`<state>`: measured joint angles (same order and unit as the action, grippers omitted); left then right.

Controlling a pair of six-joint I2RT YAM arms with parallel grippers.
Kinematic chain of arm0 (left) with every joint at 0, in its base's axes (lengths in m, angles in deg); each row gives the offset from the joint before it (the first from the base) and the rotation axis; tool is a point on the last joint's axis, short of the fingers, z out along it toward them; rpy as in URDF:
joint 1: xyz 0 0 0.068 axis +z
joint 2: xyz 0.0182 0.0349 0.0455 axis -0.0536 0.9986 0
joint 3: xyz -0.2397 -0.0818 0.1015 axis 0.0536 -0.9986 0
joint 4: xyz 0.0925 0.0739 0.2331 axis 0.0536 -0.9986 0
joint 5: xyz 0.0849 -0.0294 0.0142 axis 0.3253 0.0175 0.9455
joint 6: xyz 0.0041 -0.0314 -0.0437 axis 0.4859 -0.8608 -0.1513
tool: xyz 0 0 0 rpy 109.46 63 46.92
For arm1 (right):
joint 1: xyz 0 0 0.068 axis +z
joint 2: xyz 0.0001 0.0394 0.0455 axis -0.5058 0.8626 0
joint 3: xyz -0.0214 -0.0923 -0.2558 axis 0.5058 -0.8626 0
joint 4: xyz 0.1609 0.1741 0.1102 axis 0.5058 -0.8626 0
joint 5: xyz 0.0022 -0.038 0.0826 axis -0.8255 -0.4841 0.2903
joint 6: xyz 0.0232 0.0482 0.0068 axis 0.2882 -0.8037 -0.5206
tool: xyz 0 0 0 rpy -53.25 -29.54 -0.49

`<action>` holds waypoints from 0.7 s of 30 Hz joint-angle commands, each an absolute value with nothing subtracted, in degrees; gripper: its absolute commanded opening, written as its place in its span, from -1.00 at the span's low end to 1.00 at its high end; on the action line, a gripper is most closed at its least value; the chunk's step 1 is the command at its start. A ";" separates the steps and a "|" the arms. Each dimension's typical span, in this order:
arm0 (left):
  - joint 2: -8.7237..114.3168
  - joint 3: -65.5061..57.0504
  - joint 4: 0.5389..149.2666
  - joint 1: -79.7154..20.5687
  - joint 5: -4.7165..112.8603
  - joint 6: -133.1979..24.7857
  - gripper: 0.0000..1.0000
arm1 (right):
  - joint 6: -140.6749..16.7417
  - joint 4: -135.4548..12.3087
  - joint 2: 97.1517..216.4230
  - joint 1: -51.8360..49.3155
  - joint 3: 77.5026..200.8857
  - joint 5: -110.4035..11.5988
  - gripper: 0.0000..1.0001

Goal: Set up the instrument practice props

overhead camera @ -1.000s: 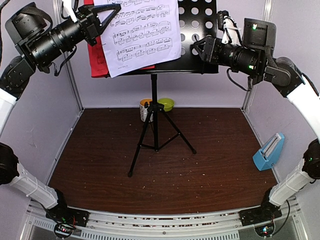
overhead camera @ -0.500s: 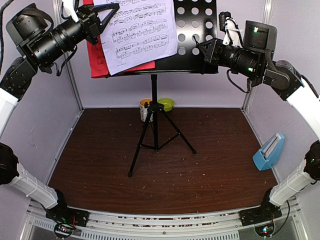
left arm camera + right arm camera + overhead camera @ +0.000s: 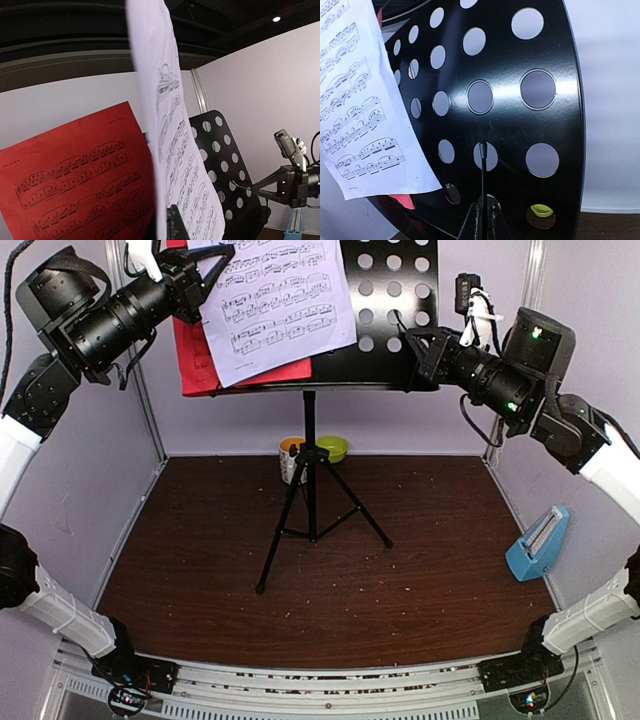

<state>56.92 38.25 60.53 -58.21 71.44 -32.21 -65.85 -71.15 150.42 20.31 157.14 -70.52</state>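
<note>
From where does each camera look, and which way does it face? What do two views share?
Top external: high behind the bases, looking down and forward at the music stand; both arms show.
Left wrist: on the left arm, looking along the white page, beside the red page; the left gripper shows.
Right wrist: on the right arm, facing the perforated desk; the shut right gripper shows.
Shared: both wrist views show the white page and desk.

I have both arms raised high, forearms reaching in toward each other. My left arm (image 3: 95, 320) slants up to the right, its gripper (image 3: 222, 256) pinched on the left edge of a page (image 3: 285, 300). My right arm (image 3: 500, 375) points left, its gripper (image 3: 408, 337) closed tight with the fingers together.
</note>
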 commanded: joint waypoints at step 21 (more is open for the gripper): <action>75.63 58.32 60.47 -55.47 62.90 -26.67 -1.00 | -55.49 -44.53 146.61 20.17 143.90 -56.53 -1.00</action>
<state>73.90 55.11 59.96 -55.96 66.58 -28.06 -57.11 -49.73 147.15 20.24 144.42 -60.05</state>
